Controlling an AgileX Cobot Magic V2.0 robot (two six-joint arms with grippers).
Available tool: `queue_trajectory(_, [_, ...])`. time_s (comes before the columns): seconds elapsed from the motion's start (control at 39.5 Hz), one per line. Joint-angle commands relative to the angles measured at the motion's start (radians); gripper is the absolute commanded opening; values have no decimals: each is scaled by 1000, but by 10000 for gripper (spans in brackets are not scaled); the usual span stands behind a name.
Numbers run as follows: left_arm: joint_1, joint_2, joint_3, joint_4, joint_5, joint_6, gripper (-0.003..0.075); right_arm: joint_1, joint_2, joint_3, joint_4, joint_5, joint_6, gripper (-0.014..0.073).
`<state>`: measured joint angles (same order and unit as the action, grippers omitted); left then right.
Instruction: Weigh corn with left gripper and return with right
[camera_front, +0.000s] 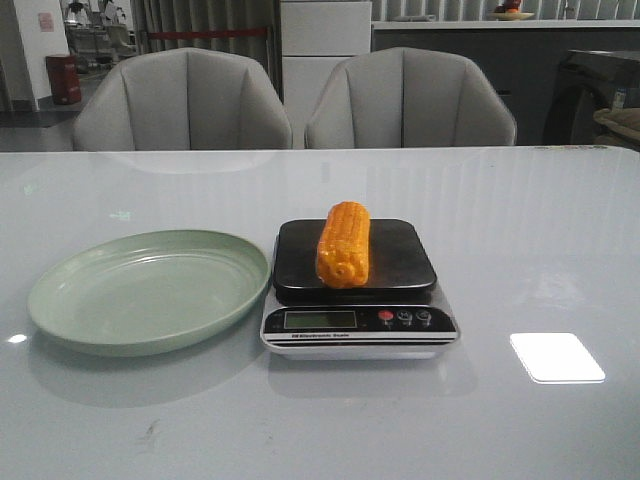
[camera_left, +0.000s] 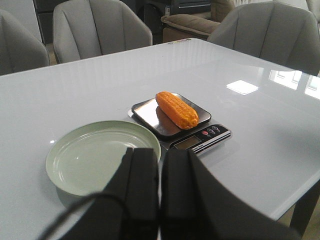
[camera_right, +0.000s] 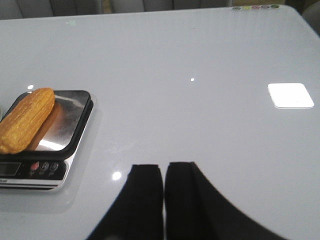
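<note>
The orange-yellow corn (camera_front: 343, 243) lies lengthwise on the black platform of the electronic scale (camera_front: 358, 318), near the table's middle. It also shows in the left wrist view (camera_left: 176, 109) and in the right wrist view (camera_right: 25, 120). Neither arm shows in the front view. My left gripper (camera_left: 160, 152) is shut and empty, held back from and above the plate and scale. My right gripper (camera_right: 164, 167) is partly open and empty, above bare table to the right of the scale (camera_right: 47, 167).
A pale green plate (camera_front: 150, 290) sits just left of the scale, nothing in it; it shows in the left wrist view (camera_left: 95, 157). Two grey chairs (camera_front: 180, 100) stand behind the table's far edge. A bright light patch (camera_front: 556, 357) reflects on the glossy table at right.
</note>
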<state>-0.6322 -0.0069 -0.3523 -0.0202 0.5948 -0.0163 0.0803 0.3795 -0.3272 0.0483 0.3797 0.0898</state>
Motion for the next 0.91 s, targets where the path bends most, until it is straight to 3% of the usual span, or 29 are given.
queue_trajectory(0.0, [-4,-4,-27,-1,-83,1,114,32,50,-49,-11,-58,-2,304])
queue_trajectory(0.15, [-4,-4,-27,-1,-83,1,114,67,133,-82,-11,-50,-2,558])
queue_trajectory(0.2, [-4,-4,-27,-1,-83,1,114,78,165,-101,-11,-33,-2,602])
queue_trajectory(0.66, [-4,-4,-27,-1,-83,1,114,299,568,-447,95,216,0,582])
queue_trajectory(0.89, [-4,-4,-27,-1,-83,1,114,420,819,-659,93,283,91,568])
